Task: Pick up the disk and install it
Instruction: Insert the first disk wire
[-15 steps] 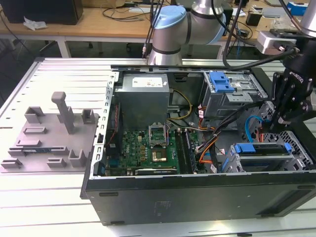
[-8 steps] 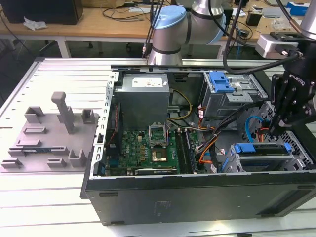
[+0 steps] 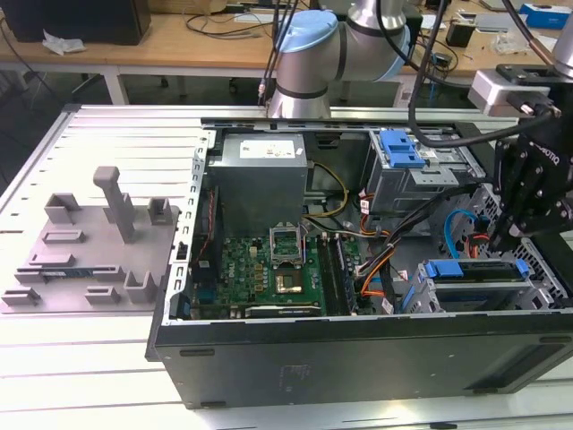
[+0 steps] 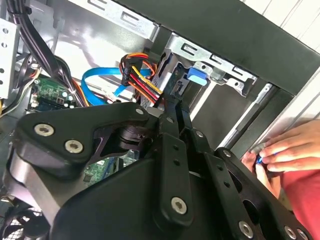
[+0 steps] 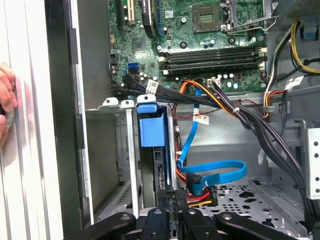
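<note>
At drive cage (image 5: 131, 165), install step judged in hand: disk (image 5: 150, 130) sits in cage slot. Gripper (image 5: 174, 196) at cage mouth by disk's end; its grip cannot be told. Seating likely needs straight push along cage, clear of blue SATA cable (image 5: 215, 175) beside cage.

A wooden workbench (image 3: 175, 49) stands behind the slatted metal table (image 3: 89, 376).

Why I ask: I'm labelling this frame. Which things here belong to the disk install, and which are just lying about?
Belongs to the job:
end effector, above the drive cage
disk, blue-framed, in the cage
drive cage

Just lying about:
grey fixture tray, outside the case
motherboard
blue cable
person's hand, at the case edge
</note>
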Robot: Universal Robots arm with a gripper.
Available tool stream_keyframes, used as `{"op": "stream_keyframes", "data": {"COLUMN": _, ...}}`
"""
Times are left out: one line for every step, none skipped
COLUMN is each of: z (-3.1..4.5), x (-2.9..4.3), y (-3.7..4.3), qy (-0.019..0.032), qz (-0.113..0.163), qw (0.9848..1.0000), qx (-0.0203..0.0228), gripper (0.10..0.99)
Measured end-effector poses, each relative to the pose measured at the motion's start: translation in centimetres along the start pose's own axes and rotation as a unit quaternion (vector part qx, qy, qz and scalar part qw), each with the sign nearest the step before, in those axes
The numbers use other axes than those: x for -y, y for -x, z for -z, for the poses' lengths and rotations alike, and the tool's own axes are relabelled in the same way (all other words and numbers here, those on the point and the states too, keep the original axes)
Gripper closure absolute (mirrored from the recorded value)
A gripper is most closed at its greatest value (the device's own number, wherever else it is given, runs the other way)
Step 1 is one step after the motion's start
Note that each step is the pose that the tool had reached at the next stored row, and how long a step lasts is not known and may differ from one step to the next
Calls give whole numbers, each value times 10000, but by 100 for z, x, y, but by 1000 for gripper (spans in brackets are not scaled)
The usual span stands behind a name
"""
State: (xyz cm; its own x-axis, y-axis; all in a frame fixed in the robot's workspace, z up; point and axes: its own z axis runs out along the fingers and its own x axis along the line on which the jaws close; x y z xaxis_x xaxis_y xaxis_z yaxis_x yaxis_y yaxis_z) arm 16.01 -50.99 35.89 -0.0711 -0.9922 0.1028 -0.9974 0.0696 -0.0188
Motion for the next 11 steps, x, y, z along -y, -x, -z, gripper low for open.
{"op": "stream_keyframes", "data": {"z": -2, "x": 1, "y": -15, "qy": -1, "qz": 6, "qw": 10000, "qx": 34, "gripper": 918}}
{"op": "stream_keyframes", "data": {"z": -3, "x": 1, "y": -28, "qy": -1, "qz": 11, "qw": 10000, "qx": 60, "gripper": 918}}
{"op": "stream_keyframes", "data": {"z": -5, "x": 2, "y": -44, "qy": -2, "qz": 18, "qw": 10000, "qx": 90, "gripper": 918}}
{"op": "stream_keyframes", "data": {"z": -9, "x": 4, "y": -75, "qy": -1, "qz": 28, "qw": 9999, "qx": 132, "gripper": 918}}
{"op": "stream_keyframes", "data": {"z": -13, "x": 6, "y": -99, "qy": -1, "qz": 36, "qw": 9999, "qx": 158, "gripper": 918}}
{"op": "stream_keyframes", "data": {"z": -16, "x": 7, "y": -119, "qy": 0, "qz": 43, "qw": 9998, "qx": 175, "gripper": 918}}
{"op": "stream_keyframes", "data": {"z": -18, "x": 8, "y": -127, "qy": 0, "qz": 51, "qw": 9998, "qx": 184, "gripper": 918}}
{"op": "stream_keyframes", "data": {"z": -18, "x": 8, "y": -128, "qy": -2, "qz": 71, "qw": 9998, "qx": 184, "gripper": 918}}
{"op": "stream_keyframes", "data": {"z": -18, "x": 8, "y": -128, "qy": -3, "qz": 83, "qw": 9998, "qx": 184, "gripper": 918}}
{"op": "stream_keyframes", "data": {"z": -18, "x": 7, "y": -128, "qy": -3, "qz": 84, "qw": 9998, "qx": 184, "gripper": 918}}
{"op": "stream_keyframes", "data": {"z": -18, "x": 8, "y": -128, "qy": -3, "qz": 84, "qw": 9998, "qx": 184, "gripper": 918}}
